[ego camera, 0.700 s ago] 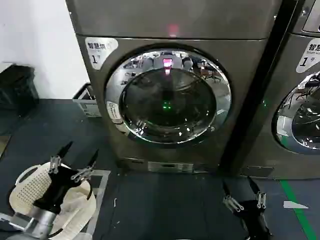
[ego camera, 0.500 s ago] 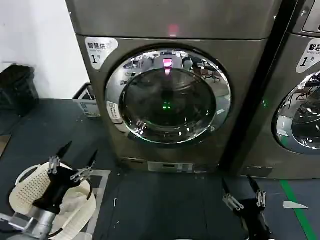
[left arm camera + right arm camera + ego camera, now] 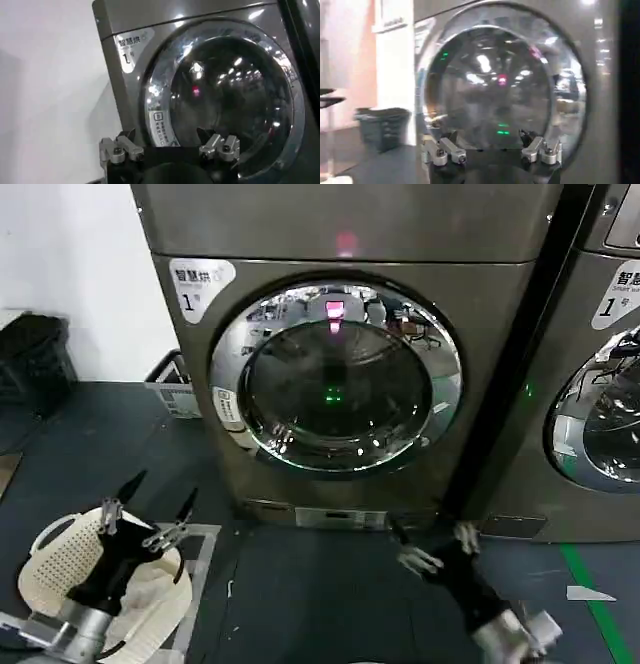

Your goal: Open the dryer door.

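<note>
The dryer door, a wide chrome ring around dark bulging glass, sits closed on the bronze-grey front-loader. My left gripper hovers low at the front left, above a white basket, open and holding nothing, well short of the door. My right gripper is low in front of the machine's lower right corner, open and empty, below the door's ring. The left wrist view faces the door past the open left gripper. In the right wrist view the door lies beyond the open right gripper.
A white laundry basket with pale cloth lies on the dark floor under my left arm. A second chrome-ringed machine stands at the right. A small crate and a dark bin sit left of the dryer. Green tape marks the floor.
My right gripper has swung up and to the left, closer to the dryer's base. The left gripper has barely moved. The door stays closed.
</note>
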